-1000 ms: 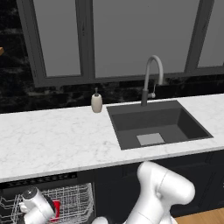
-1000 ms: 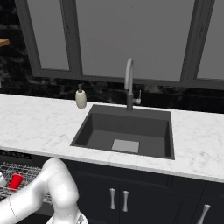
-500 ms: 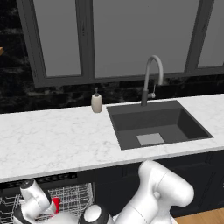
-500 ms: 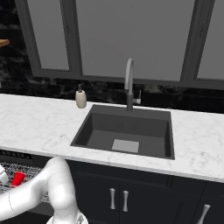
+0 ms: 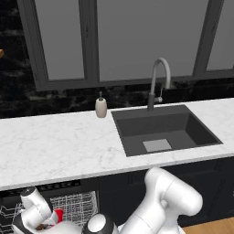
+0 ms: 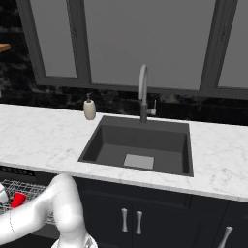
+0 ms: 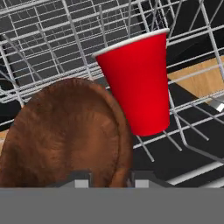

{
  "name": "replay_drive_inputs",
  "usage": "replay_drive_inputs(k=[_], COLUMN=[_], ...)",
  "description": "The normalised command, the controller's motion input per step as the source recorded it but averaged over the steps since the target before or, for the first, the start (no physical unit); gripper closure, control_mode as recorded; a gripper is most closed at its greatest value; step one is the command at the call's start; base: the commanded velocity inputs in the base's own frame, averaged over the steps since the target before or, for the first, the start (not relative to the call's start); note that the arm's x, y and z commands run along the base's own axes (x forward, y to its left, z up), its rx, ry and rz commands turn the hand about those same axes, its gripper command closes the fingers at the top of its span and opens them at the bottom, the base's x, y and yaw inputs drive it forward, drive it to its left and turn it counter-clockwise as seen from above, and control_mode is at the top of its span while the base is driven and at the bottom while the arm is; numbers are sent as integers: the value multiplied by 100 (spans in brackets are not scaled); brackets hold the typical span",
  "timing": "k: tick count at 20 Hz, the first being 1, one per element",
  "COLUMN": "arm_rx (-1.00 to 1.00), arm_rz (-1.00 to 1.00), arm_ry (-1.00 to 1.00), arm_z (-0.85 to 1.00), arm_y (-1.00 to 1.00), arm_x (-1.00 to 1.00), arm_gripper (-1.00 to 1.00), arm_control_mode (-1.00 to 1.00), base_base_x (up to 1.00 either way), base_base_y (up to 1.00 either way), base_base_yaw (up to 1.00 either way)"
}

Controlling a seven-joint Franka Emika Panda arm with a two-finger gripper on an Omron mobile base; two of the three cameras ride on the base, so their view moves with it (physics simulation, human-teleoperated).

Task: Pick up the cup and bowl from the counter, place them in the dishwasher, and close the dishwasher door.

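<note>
Both task things are already inside the dishwasher point(image 5: 68, 201). The red cup point(image 7: 138, 85) stands in the white wire rack point(image 7: 52, 39), and in the left base view it shows as a red spot beside the hand point(image 5: 45, 224). The brown bowl point(image 7: 65, 135) is in the rack too, just beside the cup, close before the 2 dark fingertips point(image 7: 83, 180) at the bottom of the hand view. The bowl seems to sit between the fingertips, but I cannot tell if the hand grips it or has let it go, because the contact is cut off at the edge. So I judge the bowl step as almost finished: it remains to free the bowl, draw the arm out, and close the dishwasher door.

The marble countertop point(image 5: 59, 146) carries no cup or bowl now; on it stand the beige soap dispenser point(image 5: 101, 108) and, at the dark sink point(image 5: 164, 130), the faucet point(image 5: 157, 82).

Hard to make out: the door itself I cannot identify in these pictures, and the rack is cut by the bottom left corner in both base views. In the right base view the cup is a small red patch partly behind the white arm point(image 6: 53, 203). Whether the bowl rests steady on the wires is not clear.
</note>
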Motion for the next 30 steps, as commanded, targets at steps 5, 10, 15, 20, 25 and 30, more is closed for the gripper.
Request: replay_drive_inputs(k=[5,10,15,20,25,30], arm_rx=[0,1,2,5,2,7], arm_rz=[0,2,8,7,7,7], arm_ry=[-6,-12,-6,-3,-1,-11], arm_z=[9,49,91,83,9,17], arm_y=[0,-9,-9,-9,-31,-23], arm_x=[-38,-57,-3,-10,-57,-57], arm_gripper=[-100,-100,-100,-100,-100,-100], arm_control_mode=[-100,-100,-100,-100,-100,-100], base_base_x=[0,0,0,0,0,0], base_base_y=[0,0,0,0,0,0], base_base_yaw=[0,0,0,0,0,0])
